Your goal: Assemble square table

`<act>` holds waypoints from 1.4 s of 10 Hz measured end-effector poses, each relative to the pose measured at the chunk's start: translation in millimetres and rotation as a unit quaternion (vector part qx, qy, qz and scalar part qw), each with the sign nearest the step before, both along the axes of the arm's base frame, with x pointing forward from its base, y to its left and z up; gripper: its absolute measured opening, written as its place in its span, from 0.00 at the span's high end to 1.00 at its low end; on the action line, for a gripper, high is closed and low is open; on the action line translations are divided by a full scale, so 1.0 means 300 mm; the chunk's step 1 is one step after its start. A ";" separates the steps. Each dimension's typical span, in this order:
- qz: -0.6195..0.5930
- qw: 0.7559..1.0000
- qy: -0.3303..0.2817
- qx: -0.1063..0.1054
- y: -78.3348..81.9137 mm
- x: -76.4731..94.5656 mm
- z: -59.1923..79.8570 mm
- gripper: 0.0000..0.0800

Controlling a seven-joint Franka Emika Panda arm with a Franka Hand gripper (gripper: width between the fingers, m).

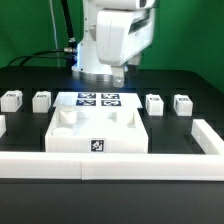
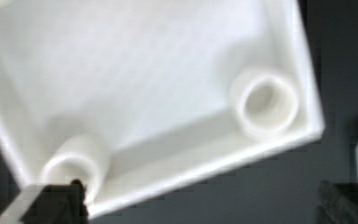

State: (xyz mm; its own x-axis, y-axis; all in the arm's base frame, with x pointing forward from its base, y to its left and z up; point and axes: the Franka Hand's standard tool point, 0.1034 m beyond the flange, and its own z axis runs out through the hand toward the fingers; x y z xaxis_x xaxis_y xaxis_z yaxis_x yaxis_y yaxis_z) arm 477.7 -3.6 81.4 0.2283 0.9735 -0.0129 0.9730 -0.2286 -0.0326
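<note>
A: Where is the square tabletop slab (image 1: 98, 132)?
B: On the bench (image 1: 30, 80), just behind the border wall (image 1: 110, 165), sockets (image 2: 265, 100) up; four legs (image 1: 42, 99) stand apart on both sides.
A: Handling?
B: Probably stiff, light, slick plastic; pinch a raised rim; the claw (image 2: 202, 203) hovers above it, spread fully, holding nothing.

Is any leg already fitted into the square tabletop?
No: all four legs lie loose on the table, two to each side of the marker board, apart from the tabletop.
</note>
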 end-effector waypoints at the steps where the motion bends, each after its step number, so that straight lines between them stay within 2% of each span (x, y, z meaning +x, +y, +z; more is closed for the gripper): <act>1: 0.033 0.999 0.003 0.005 -0.041 -0.050 -0.053 0.19; 2: 0.078 0.997 0.003 0.011 -0.073 -0.079 -0.113 0.19; 4: 0.131 0.991 0.013 0.021 -0.092 -0.111 -0.210 0.19; 5: 0.139 0.990 0.014 0.024 -0.096 -0.122 -0.236 0.19; 7: 0.132 0.991 0.011 0.024 -0.108 -0.124 -0.244 0.20; 8: 0.132 0.991 0.011 0.024 -0.109 -0.125 -0.245 0.40; 9: 0.132 0.991 0.011 0.024 -0.109 -0.125 -0.245 0.40; 10: 0.132 0.991 0.011 0.024 -0.110 -0.125 -0.245 0.65; 11: 0.132 0.991 0.011 0.024 -0.110 -0.125 -0.245 0.82; 12: 0.131 0.991 0.010 0.024 -0.111 -0.122 -0.244 0.82; 13: 0.131 0.991 0.005 0.023 -0.112 -0.116 -0.241 0.92; 14: 0.131 0.991 0.005 0.023 -0.112 -0.115 -0.241 0.92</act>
